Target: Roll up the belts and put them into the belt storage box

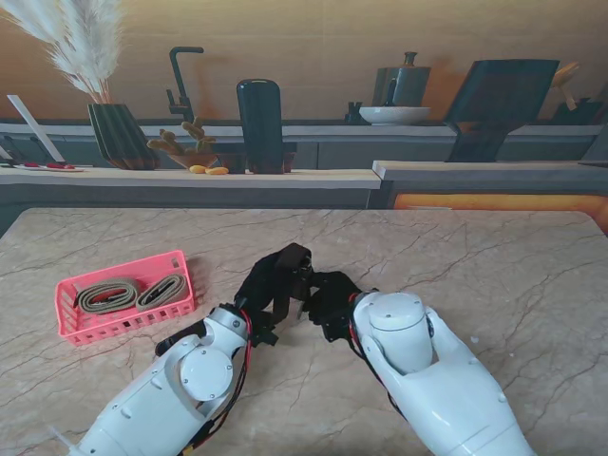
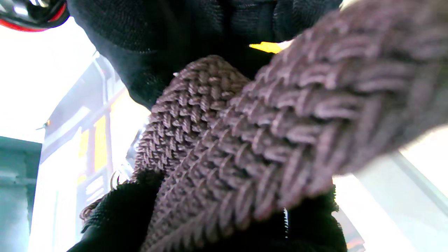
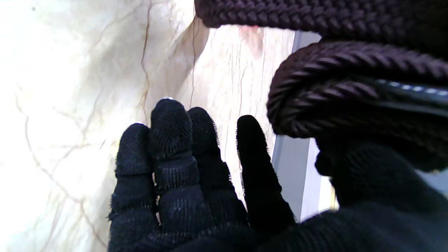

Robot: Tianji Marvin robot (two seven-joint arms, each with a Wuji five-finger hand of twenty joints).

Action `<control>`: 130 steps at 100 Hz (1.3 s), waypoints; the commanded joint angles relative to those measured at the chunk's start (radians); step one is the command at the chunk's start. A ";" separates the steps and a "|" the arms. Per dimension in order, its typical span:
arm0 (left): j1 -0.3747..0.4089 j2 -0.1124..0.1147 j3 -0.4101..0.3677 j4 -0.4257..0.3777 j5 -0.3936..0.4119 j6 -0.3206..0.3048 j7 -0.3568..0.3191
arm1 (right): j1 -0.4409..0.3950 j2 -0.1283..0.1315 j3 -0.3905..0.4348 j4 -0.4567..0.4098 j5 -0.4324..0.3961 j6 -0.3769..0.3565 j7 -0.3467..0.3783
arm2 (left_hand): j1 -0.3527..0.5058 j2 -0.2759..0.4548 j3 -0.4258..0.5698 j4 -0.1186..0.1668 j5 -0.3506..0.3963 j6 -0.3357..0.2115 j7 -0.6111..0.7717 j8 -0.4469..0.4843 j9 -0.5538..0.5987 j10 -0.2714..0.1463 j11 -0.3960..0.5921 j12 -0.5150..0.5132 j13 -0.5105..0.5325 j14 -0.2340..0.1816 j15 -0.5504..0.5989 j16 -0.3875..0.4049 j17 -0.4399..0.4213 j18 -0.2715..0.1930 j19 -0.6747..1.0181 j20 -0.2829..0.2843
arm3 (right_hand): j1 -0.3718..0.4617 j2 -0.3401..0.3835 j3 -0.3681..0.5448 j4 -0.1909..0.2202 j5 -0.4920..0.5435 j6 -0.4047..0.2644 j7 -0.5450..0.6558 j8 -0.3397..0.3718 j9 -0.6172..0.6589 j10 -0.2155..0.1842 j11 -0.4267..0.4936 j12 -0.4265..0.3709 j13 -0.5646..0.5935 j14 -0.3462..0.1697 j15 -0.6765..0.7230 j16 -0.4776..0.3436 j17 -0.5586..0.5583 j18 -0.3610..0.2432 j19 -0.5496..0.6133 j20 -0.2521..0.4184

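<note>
A dark brown braided belt [image 2: 245, 140] fills the left wrist view, with my left hand [image 1: 273, 288] shut on it above the middle of the table. My right hand [image 1: 329, 302] is right beside the left one. In the right wrist view the belt's rolled end [image 3: 350, 98] lies against the thumb, while the four black-gloved fingers [image 3: 171, 147] stretch out straight, apart from the roll. The pink belt storage box [image 1: 65, 313] stands on the left of the table and holds two rolled olive belts [image 1: 106, 296] [image 1: 161, 291]. In the stand view the hands hide most of the dark belt.
The marble table [image 1: 475, 275] stretches to the right and away from me. Behind its far edge runs a counter with a vase of pampas grass [image 1: 119, 133], a dark container [image 1: 259, 123] and a white bowl [image 1: 394, 115].
</note>
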 commanded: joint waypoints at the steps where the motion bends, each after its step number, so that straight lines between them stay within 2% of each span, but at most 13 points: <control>1: 0.018 0.001 -0.008 -0.001 0.003 0.011 0.014 | -0.010 0.025 0.029 -0.013 -0.015 -0.014 -0.001 | 0.049 0.262 0.055 0.059 0.049 0.103 0.189 0.098 0.036 0.015 0.063 0.076 0.031 -0.055 0.046 0.019 -0.023 -0.030 0.033 0.017 | -0.098 0.070 -0.016 0.040 -0.020 -0.018 -0.035 -0.010 -0.021 0.019 -0.017 -0.014 -0.026 0.020 -0.035 -0.013 -0.003 0.014 0.003 -0.008; 10: 0.018 0.000 -0.014 0.001 0.019 0.016 0.034 | -0.028 0.045 0.050 -0.023 -0.046 -0.036 0.038 | 0.043 0.262 0.048 0.063 0.039 0.095 0.186 0.119 0.028 0.004 0.059 0.087 0.002 -0.041 0.043 0.018 -0.053 -0.020 0.032 0.026 | -0.093 0.054 -0.023 0.041 -0.028 -0.013 -0.112 -0.030 -0.047 0.017 -0.052 -0.026 -0.050 0.020 -0.083 -0.027 -0.016 0.009 -0.026 -0.009; 19: 0.016 -0.001 -0.018 0.005 0.034 0.021 0.050 | -0.046 0.073 0.069 -0.028 -0.083 -0.098 0.098 | 0.026 0.262 0.042 0.066 0.040 0.078 0.182 0.140 0.031 -0.007 0.061 0.082 -0.035 -0.012 0.052 0.021 -0.096 -0.009 0.051 0.052 | -0.064 -0.005 0.003 0.039 -0.022 -0.041 -0.151 -0.027 -0.079 -0.006 -0.096 -0.039 -0.078 -0.001 -0.141 -0.045 -0.034 -0.019 -0.069 -0.013; 38: 0.012 0.000 -0.022 0.012 0.061 0.025 0.067 | -0.079 0.127 0.084 -0.031 -0.241 -0.296 0.190 | 0.010 0.262 0.032 0.067 0.036 0.068 0.179 0.155 0.022 -0.007 0.073 0.061 -0.063 0.002 0.054 0.017 -0.132 -0.008 0.066 0.078 | -0.084 -0.210 0.202 -0.004 -0.053 -0.086 -0.197 0.006 -0.144 -0.058 -0.184 -0.052 -0.124 -0.057 -0.287 -0.086 -0.047 -0.061 -0.190 -0.008; 52: 0.010 0.002 -0.024 0.014 0.073 0.028 0.071 | -0.093 0.160 0.089 -0.023 -0.380 -0.459 0.234 | 0.006 0.262 0.030 0.066 0.034 0.069 0.176 0.160 0.017 -0.009 0.080 0.050 -0.066 0.006 0.054 0.014 -0.136 -0.008 0.063 0.084 | -0.010 -0.277 0.075 -0.019 -0.109 -0.110 -0.231 -0.007 -0.210 -0.086 -0.243 -0.066 -0.168 -0.090 -0.397 -0.127 -0.049 -0.076 -0.304 -0.032; 60: 0.007 0.003 -0.022 0.019 0.081 0.026 0.072 | -0.100 0.172 0.089 -0.021 -0.437 -0.539 0.243 | 0.002 0.262 0.030 0.062 0.036 0.071 0.176 0.161 0.016 -0.010 0.084 0.046 -0.068 0.006 0.052 0.012 -0.136 -0.007 0.061 0.086 | 0.002 -0.285 0.048 -0.014 -0.155 -0.181 -0.241 -0.012 -0.254 -0.099 -0.273 -0.072 -0.187 -0.102 -0.428 -0.137 -0.050 -0.088 -0.346 -0.037; 69: 0.001 0.005 -0.018 0.027 0.093 0.022 0.073 | -0.107 0.171 0.083 -0.021 -0.488 -0.608 0.210 | 0.001 0.262 0.033 0.058 0.037 0.072 0.174 0.160 0.014 -0.009 0.086 0.043 -0.068 0.005 0.052 0.011 -0.136 -0.004 0.059 0.088 | 0.000 -0.283 0.040 -0.015 -0.189 -0.280 -0.231 -0.011 -0.259 -0.107 -0.282 -0.073 -0.187 -0.102 -0.432 -0.136 -0.044 -0.082 -0.364 -0.035; 76: -0.004 0.006 -0.014 0.034 0.106 0.019 0.077 | -0.110 0.166 0.075 -0.023 -0.537 -0.652 0.152 | 0.000 0.262 0.035 0.055 0.039 0.075 0.175 0.158 0.014 -0.005 0.089 0.040 -0.068 0.008 0.051 0.010 -0.136 -0.001 0.056 0.089 | -0.009 -0.274 0.029 -0.014 -0.206 -0.308 -0.196 -0.026 -0.225 -0.109 -0.260 -0.057 -0.164 -0.103 -0.405 -0.115 -0.023 -0.076 -0.358 -0.009; 96: -0.029 0.010 0.005 0.067 0.171 0.016 0.108 | -0.103 0.146 0.043 -0.026 -0.629 -0.748 0.014 | -0.004 0.262 0.036 0.048 0.041 0.090 0.178 0.156 0.009 0.003 0.102 0.033 -0.068 0.020 0.056 0.011 -0.139 0.014 0.062 0.097 | -0.029 -0.270 0.006 -0.012 -0.167 -0.164 -0.177 -0.088 -0.046 -0.131 -0.122 0.000 -0.003 -0.127 -0.201 -0.026 0.089 -0.092 -0.218 0.049; 117: -0.051 0.015 0.025 0.095 0.225 0.013 0.134 | -0.074 0.147 -0.003 -0.037 -0.633 -0.786 0.022 | 0.001 0.262 0.034 0.049 0.040 0.098 0.179 0.155 0.002 0.011 0.112 0.022 -0.070 0.029 0.064 0.010 -0.145 0.026 0.070 0.107 | -0.054 -0.263 -0.009 -0.014 -0.101 -0.103 -0.185 -0.107 0.085 -0.134 -0.089 -0.008 0.128 -0.130 -0.135 -0.011 0.179 -0.100 -0.104 0.064; 130: -0.057 0.016 0.031 0.103 0.240 0.014 0.141 | -0.047 0.134 -0.045 -0.018 -0.662 -0.783 -0.030 | 0.002 0.262 0.033 0.050 0.040 0.103 0.179 0.153 0.000 0.013 0.117 0.017 -0.071 0.031 0.068 0.009 -0.147 0.030 0.074 0.112 | -0.095 -0.251 -0.015 -0.009 -0.037 -0.068 -0.172 -0.098 0.152 -0.138 -0.064 -0.015 0.197 -0.129 -0.108 -0.010 0.231 -0.088 -0.045 0.064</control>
